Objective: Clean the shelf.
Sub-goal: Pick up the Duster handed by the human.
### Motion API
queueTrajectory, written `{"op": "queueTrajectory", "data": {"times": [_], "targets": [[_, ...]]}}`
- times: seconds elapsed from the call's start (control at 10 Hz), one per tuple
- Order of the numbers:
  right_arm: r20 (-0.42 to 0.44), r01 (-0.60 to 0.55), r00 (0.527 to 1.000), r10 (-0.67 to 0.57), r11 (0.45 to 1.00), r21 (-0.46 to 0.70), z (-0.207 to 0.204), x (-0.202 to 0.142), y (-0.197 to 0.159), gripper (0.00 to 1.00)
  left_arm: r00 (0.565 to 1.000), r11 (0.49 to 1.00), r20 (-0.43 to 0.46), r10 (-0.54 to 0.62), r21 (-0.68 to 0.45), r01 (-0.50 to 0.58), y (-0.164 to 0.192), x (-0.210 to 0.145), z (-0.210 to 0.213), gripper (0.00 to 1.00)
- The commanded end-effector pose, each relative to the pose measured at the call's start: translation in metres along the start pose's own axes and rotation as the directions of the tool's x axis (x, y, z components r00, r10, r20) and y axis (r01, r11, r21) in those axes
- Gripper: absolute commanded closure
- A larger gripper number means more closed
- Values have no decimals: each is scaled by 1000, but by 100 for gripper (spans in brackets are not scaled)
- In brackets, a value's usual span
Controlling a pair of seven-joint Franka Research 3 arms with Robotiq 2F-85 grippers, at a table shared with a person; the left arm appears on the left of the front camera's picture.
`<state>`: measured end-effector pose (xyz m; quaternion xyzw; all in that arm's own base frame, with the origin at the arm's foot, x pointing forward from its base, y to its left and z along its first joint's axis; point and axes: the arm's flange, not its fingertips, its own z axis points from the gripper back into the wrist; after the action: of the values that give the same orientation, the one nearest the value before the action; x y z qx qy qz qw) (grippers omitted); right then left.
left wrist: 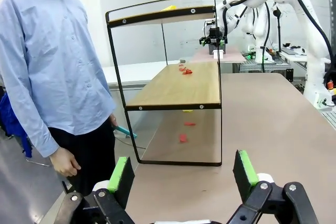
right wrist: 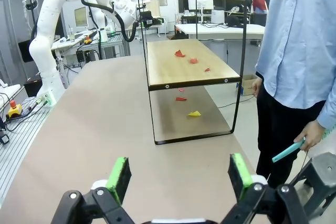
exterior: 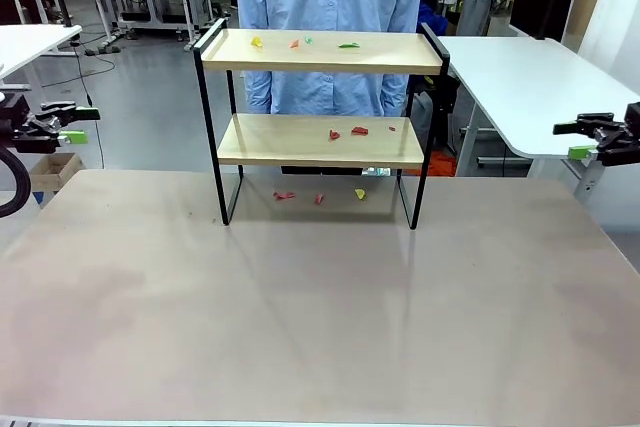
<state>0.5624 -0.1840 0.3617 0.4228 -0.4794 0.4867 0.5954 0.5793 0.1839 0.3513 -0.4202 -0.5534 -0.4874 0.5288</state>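
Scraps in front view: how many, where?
10 scraps: four on the top board of the shelf, three on its lower board, three on the table underneath. Smaller ones may be hidden.

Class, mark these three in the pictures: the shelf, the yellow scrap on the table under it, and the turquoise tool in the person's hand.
shelf [exterior: 280,142]: front view, bare wood of the lower board.
yellow scrap [right wrist: 195,113]: right wrist view, its middle.
turquoise tool [right wrist: 287,151]: right wrist view, middle of its length.

Bright, even, sharp indoor light
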Motion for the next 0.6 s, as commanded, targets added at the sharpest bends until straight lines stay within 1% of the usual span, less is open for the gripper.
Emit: {"op": "queueTrajectory", "data": {"times": [0.0,0.5], "targets": [[1,-1,1000,1,1000,0,-1,1,1,0,1000,1000,-4,-10,1,10,1,1,-1,0],[1,-1,1000,1,1000,0,-1,1,1,0,1000,1000,-4,-10,1,10,1,1,-1,0]]}}
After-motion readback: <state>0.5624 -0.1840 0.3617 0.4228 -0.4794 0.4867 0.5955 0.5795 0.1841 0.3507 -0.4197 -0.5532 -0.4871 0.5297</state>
